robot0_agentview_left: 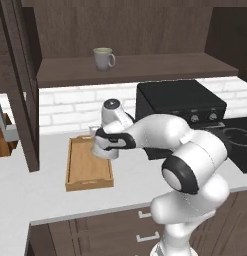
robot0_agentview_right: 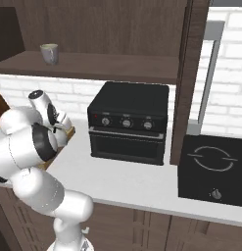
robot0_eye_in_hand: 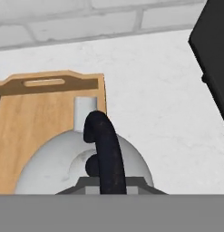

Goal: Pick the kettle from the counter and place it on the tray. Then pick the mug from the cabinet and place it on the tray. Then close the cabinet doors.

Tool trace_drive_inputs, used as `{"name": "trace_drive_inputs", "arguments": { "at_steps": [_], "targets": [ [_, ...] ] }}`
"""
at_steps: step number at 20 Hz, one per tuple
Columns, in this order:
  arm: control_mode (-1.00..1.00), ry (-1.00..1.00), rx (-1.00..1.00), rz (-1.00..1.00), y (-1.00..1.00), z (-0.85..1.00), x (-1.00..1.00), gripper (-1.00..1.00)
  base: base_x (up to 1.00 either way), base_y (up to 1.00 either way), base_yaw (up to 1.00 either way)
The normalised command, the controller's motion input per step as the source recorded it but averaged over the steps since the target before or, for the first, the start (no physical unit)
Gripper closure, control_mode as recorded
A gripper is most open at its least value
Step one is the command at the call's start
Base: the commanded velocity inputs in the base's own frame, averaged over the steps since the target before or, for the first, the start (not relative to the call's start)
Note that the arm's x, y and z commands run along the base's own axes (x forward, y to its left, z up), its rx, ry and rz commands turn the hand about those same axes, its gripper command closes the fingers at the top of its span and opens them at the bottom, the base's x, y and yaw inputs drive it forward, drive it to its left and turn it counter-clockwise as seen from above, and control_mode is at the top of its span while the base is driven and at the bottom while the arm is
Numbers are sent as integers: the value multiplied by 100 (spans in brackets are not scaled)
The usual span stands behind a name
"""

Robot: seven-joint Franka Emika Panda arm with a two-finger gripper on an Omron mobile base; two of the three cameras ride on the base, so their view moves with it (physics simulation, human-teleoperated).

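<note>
While the white arm is reaching out over the white smooth table, its claw is clenching the thin black arched handle of the small squat silvery-grey dome-shaped kettle, which is hanging directly beneath it. The hand view is looking straight down along that handle, with the kettle's short spout pointing toward the white brick wall.

What the coming move turns on is how the kettle is sitting over the shallow rectangular light-brown wooden tray. In the hand view the kettle's body is straddling the tray's long side rim: most of the dome is lying over the wooden floor, while the part nearest the black countertop oven is overhanging the bare table. Judged from that, the claw needs to be shifting a little away from the oven, toward the tray's middle, before lowering. The tray's long axis is running from the table's front edge toward the wall, so there is more room along that line than across it. How high the kettle is hanging above the tray cannot be told.

The grey-beige cylindrical mug is standing on the shelf of the dark brown wooden wall cabinet, well above the tray.
</note>
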Motion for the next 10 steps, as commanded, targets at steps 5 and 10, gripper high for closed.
{"name": "trace_drive_inputs", "arguments": {
  "at_steps": [5, 10],
  "targets": [
    [-100, 11, -8, -1, 27, 0, 37, 100, 0, 0, 0],
    [-100, 1, -4, -6, 26, -10, 19, 100, 0, 0, 0]
  ]
}}
